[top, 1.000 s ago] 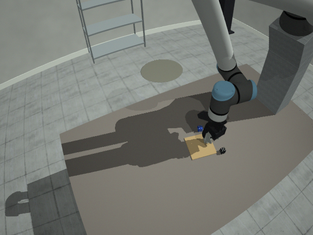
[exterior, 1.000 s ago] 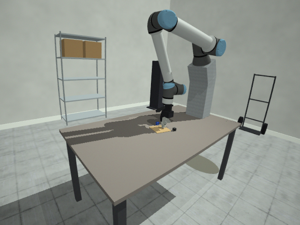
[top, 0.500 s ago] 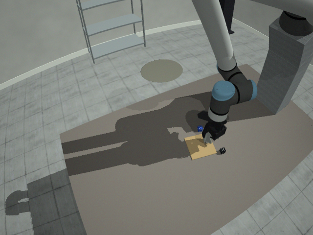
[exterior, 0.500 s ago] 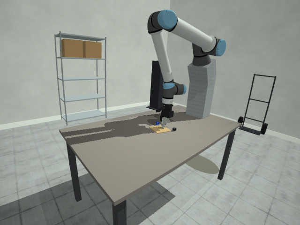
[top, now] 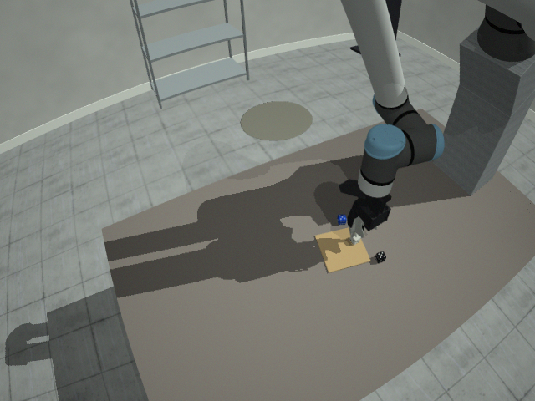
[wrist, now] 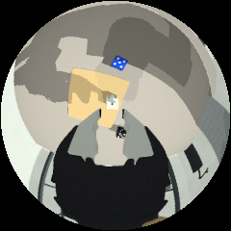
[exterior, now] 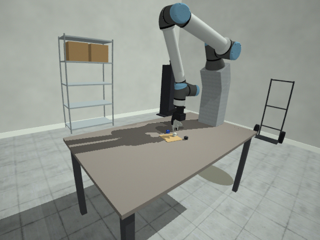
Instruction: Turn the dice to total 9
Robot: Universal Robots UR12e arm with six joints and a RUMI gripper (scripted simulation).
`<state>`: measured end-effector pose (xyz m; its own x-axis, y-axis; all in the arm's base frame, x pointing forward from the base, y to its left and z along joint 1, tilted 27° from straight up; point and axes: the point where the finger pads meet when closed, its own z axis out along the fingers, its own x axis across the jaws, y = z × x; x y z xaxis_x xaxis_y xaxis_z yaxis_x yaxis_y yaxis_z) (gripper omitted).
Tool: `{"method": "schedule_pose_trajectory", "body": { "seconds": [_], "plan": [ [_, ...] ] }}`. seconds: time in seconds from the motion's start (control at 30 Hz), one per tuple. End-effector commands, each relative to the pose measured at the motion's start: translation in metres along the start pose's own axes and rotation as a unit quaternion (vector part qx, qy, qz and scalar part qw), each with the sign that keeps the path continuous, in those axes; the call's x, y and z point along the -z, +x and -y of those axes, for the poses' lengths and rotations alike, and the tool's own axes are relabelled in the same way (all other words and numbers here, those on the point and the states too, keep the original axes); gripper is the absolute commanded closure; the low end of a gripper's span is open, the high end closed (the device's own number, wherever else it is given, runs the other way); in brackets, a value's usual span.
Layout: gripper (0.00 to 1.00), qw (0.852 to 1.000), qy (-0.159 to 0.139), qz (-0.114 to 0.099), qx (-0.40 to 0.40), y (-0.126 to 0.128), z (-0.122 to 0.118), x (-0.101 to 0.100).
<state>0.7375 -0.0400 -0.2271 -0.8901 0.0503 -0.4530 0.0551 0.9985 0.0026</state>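
pincer point(top: 357, 234) point(exterior: 173, 130) point(wrist: 112, 109) stood slightly apart near the white die point(top: 355, 239) point(exterior: 174, 134) point(wrist: 112, 102) on the mat point(top: 343, 261) point(exterior: 170, 139) point(wrist: 81, 107), blue die point(top: 341, 219) point(exterior: 167, 131) point(wrist: 119, 63) and black die point(top: 379, 256) point(exterior: 185, 137) point(wrist: 121, 132) lay off it

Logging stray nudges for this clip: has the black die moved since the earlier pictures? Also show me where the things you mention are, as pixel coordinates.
No. In the top view, the black die point(top: 379, 256) point(exterior: 185, 137) point(wrist: 121, 132) sits just off the same corner of the mat point(top: 345, 261) point(exterior: 171, 139) point(wrist: 84, 111), with no visible shift.
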Motion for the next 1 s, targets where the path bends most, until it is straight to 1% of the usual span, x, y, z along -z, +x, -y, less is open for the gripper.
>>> {"method": "schedule_pose_trajectory", "body": {
  "seconds": [0.0,0.1,0.2,0.43,0.47,0.97],
  "plan": [
    [0.76,1.0,0.0,0.0,0.0,0.0,0.0,0.027],
    [0.76,1.0,0.0,0.0,0.0,0.0,0.0,0.039],
    [0.76,1.0,0.0,0.0,0.0,0.0,0.0,0.047],
    [0.76,1.0,0.0,0.0,0.0,0.0,0.0,0.05],
    [0.0,1.0,0.0,0.0,0.0,0.0,0.0,0.05],
    [0.0,1.0,0.0,0.0,0.0,0.0,0.0,0.05]
  ]
}}
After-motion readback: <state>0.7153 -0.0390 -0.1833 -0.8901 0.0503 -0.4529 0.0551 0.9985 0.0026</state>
